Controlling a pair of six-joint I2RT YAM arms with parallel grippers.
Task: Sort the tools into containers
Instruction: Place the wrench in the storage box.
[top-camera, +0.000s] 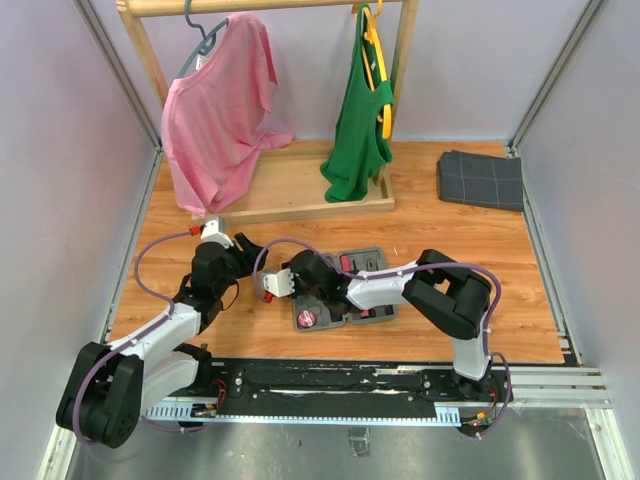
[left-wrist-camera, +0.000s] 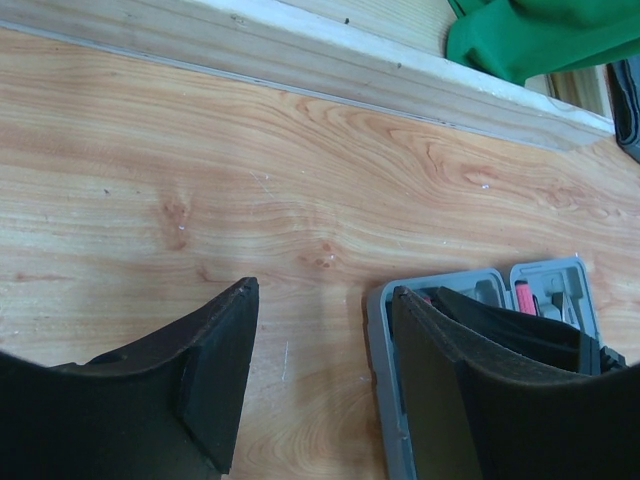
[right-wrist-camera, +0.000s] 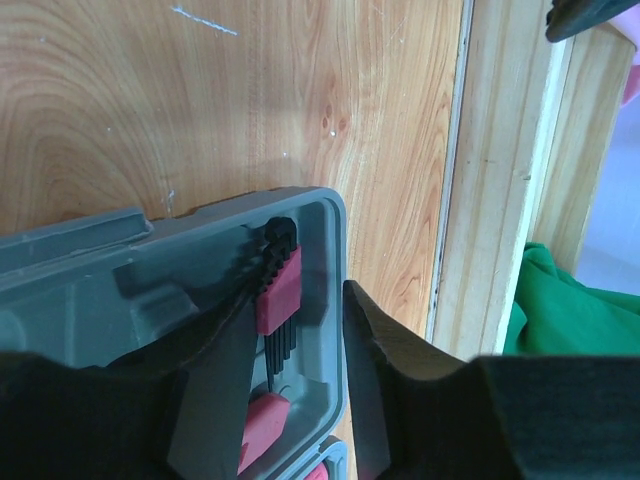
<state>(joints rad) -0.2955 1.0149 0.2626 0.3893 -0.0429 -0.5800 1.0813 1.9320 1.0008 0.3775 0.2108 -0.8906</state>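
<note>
Wood-grain counter (top-camera: 500, 300) stretches under both arms. The right fingers (right-wrist-camera: 375, 370) stand a little apart, one inside the grey tool case (right-wrist-camera: 90, 270) and one outside it, with the case's end wall between them. They hold nothing. Just beside the inner finger, a set of black hex keys (right-wrist-camera: 278, 290) in a red holder lies in a moulded recess. The left fingers (left-wrist-camera: 215, 365) are spread wide over bare wood, nothing between them, to the left of the case. A pink-handled tool (left-wrist-camera: 524, 298) sits in the case's further half, and a round red piece (top-camera: 307, 320) shows at its near left corner. Beyond the case runs the wooden rack base (right-wrist-camera: 500, 200), with a green garment (right-wrist-camera: 570, 310) and a pink shirt (top-camera: 215, 100) hanging over it. A folded dark grey cloth (top-camera: 480, 180) lies well apart at the far right.
</note>
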